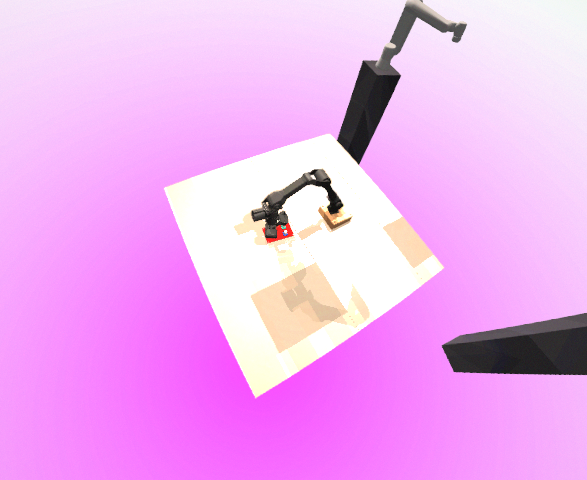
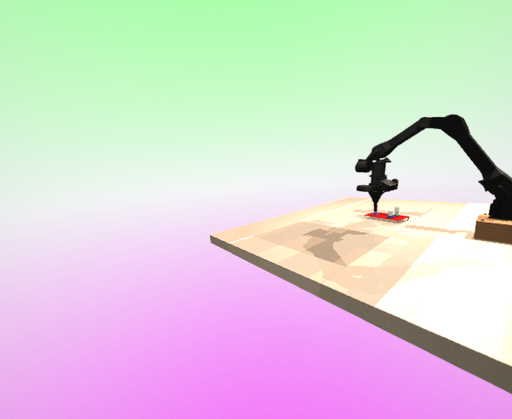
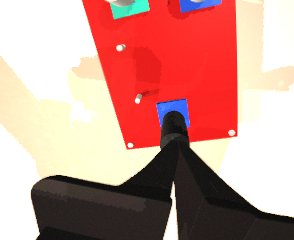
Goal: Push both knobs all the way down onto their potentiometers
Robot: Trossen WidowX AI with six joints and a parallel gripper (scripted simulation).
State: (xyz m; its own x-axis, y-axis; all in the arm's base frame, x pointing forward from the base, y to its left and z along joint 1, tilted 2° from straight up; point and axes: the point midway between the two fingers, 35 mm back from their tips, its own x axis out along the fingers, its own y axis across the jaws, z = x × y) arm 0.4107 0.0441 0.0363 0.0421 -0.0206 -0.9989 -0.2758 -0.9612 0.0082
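Observation:
The red circuit board (image 1: 279,238) (image 2: 383,217) (image 3: 202,62) stands on short legs. My gripper (image 2: 375,210) (image 3: 176,147) is shut, nothing seen between its fingers. It points down over the lone blue potentiometer (image 3: 164,108) near one board end; the tips hide its middle, and I cannot tell whether they touch it. At the other end are a teal potentiometer (image 3: 131,11) and a second blue potentiometer (image 3: 201,6). In the exterior view, the pale knob (image 2: 396,209) at the teal one stands higher than the pale knob (image 2: 391,212) at the second blue one. The wrist view cuts off both knobs.
Two small pale posts (image 3: 121,47) (image 3: 138,98) stand on the board beside the lone blue potentiometer's side. The arm's wooden base block (image 1: 336,219) (image 2: 503,230) is on the table, past the knob end. Two dark pillars (image 1: 368,108) (image 1: 526,351) stand outside the table.

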